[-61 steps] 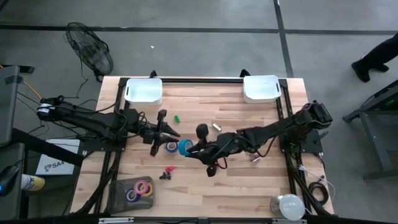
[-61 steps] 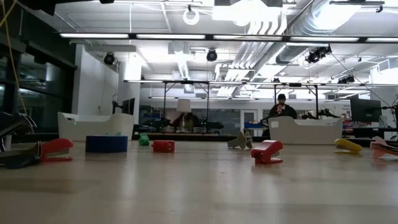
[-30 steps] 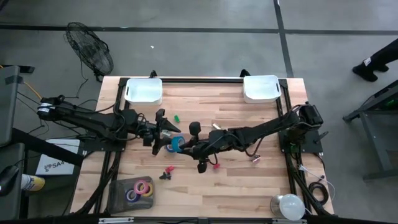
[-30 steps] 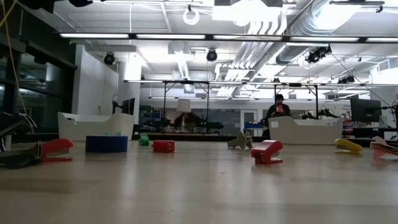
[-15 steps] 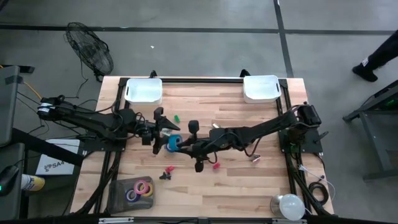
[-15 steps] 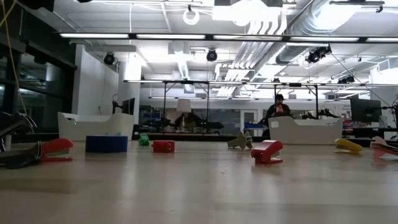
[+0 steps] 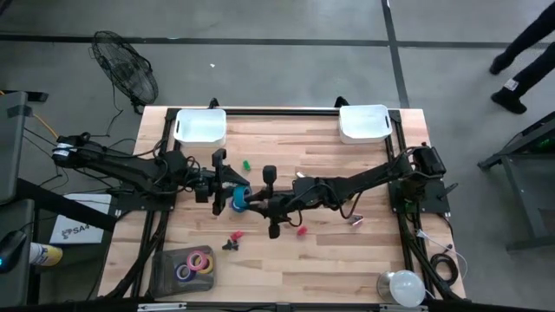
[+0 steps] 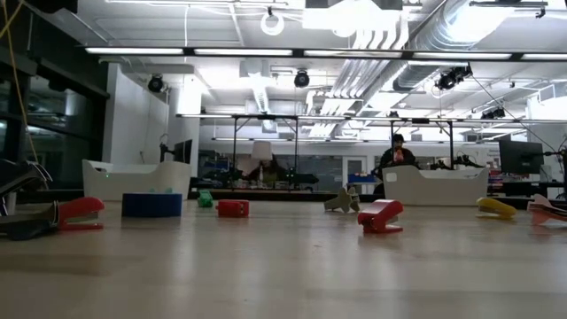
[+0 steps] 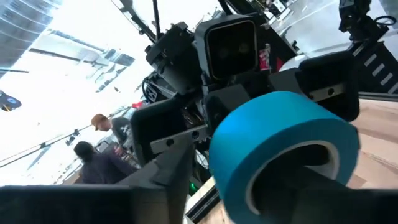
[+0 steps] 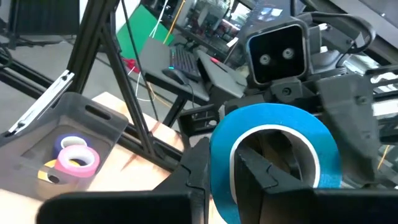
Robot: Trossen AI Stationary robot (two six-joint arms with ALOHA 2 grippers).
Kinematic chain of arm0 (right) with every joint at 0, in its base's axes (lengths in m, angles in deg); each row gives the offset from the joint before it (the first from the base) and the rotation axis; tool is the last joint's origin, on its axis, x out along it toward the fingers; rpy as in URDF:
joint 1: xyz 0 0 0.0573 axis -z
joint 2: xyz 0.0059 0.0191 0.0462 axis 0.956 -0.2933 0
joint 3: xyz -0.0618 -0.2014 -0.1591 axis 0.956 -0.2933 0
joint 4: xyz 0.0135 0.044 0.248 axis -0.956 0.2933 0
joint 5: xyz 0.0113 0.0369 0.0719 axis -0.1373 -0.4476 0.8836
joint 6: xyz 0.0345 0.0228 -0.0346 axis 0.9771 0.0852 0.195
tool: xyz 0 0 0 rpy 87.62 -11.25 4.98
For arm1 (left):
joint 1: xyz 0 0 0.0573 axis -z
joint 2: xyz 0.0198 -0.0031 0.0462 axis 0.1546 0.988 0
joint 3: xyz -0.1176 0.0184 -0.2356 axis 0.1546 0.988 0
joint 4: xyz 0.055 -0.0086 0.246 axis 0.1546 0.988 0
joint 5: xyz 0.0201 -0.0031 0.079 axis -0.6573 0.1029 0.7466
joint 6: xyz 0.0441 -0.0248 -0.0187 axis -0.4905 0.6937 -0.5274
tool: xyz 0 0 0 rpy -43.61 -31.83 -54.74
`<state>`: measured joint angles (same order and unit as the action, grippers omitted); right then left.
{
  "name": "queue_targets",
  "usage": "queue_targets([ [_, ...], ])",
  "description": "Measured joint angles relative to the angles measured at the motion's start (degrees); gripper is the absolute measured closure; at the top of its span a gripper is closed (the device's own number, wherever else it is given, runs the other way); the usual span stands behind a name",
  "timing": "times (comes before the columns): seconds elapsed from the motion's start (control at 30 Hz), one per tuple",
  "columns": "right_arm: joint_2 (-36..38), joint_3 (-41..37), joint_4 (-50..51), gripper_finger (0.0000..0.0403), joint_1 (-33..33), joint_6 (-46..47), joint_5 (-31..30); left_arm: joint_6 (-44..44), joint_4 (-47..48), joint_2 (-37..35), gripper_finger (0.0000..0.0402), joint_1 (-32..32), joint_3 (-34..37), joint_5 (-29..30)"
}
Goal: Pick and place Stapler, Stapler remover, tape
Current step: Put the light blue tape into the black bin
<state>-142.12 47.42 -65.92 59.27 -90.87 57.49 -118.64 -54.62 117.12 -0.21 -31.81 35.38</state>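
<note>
Your bench (image 7: 347, 260) is a pale wood-plank top carrying the following:

- Two white bins at the far edge, the left bin (image 7: 200, 126) and the right bin (image 7: 363, 122).
- A small green block (image 7: 246, 164) near the left bin.
- A pale small piece (image 7: 302, 176) toward the middle; you cannot tell what it is.
- A red item (image 7: 301, 230) and a red-and-dark item (image 7: 232, 238) nearer the front.
- A pink item (image 7: 355, 222) to the right.
- A dark tray (image 7: 162, 272) at the front left corner, holding coloured tape rolls (image 7: 196, 262).
</note>
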Motion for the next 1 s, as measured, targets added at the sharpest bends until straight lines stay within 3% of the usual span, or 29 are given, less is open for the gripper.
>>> queue_targets([
  [0.2, 0.02, 0.00, -0.01, 0.0370, 0.40, -0.27, -0.79, -0.90, 0.13, 0.00, 0.0360, -0.02, 0.00, 0.87],
  [0.37, 0.02, 0.00, 0.37, 0.0366, 0.37, 0.06, -1.31, -1.09, 0.93, 0.00, 0.0362, -0.02, 0.00, 1.19],
  [0.6, 0.16, -0.07, 0.69, 0.0310, -0.85, 0.74, -5.53, -1.32, 1.86, -0.04, 0.0362, -0.04, -0.11, 1.66],
  [0.8, 1.70, -0.11, 0.76, 0.0266, -2.77, 0.62, -12.21, -1.27, 2.65, -0.11, 0.0362, -0.04, -0.13, 3.03],
  [1.0, 4.84, -0.09, 5.87, 0.0227, -4.99, 0.50, -23.09, 1.46, 6.10, -0.74, 0.0362, -0.04, -0.09, 6.50],
])
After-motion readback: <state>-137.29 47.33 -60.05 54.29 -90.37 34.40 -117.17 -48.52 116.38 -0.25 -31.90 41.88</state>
